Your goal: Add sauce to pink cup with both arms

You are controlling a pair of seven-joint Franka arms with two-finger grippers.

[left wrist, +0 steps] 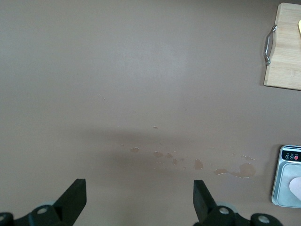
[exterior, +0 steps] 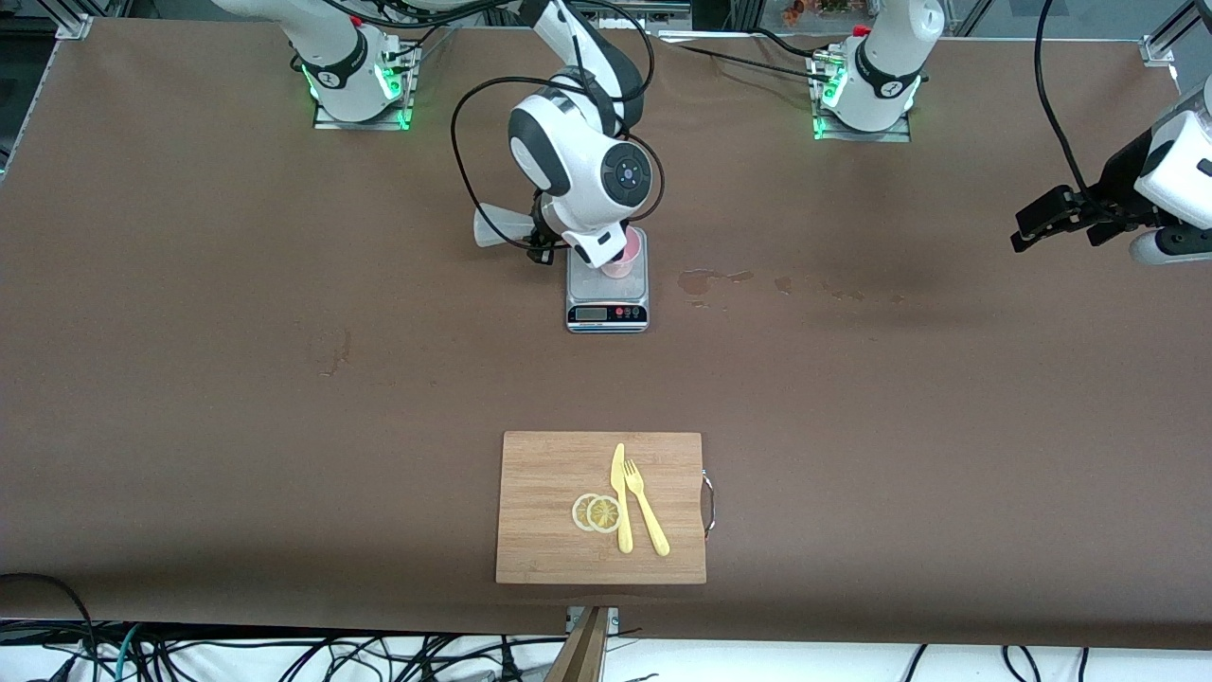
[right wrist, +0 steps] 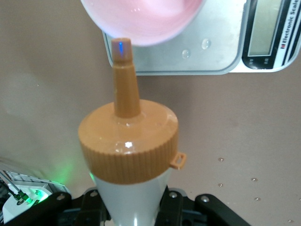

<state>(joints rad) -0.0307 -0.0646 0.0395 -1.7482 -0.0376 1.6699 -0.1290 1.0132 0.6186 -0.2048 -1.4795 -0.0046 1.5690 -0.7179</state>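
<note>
My right gripper point(exterior: 542, 232) is shut on the sauce bottle point(exterior: 497, 227), held tilted on its side over the table beside the scale point(exterior: 607, 308). In the right wrist view the whitish bottle point(right wrist: 129, 188) sits between the fingers point(right wrist: 207, 207), and its orange nozzle point(right wrist: 123, 70) points at the rim of the pink cup point(right wrist: 146, 19). The pink cup point(exterior: 625, 254) stands on the scale, partly hidden by the right arm's wrist. My left gripper point(exterior: 1051, 223) is open and empty, waiting above the table at the left arm's end; its fingers point(left wrist: 75, 197) are wide apart.
Wet spill stains point(exterior: 701, 279) lie on the brown table beside the scale, toward the left arm's end. A wooden cutting board point(exterior: 540, 474) nearer the front camera holds a yellow knife point(exterior: 620, 493), a fork point(exterior: 647, 507) and lemon slices point(exterior: 597, 512).
</note>
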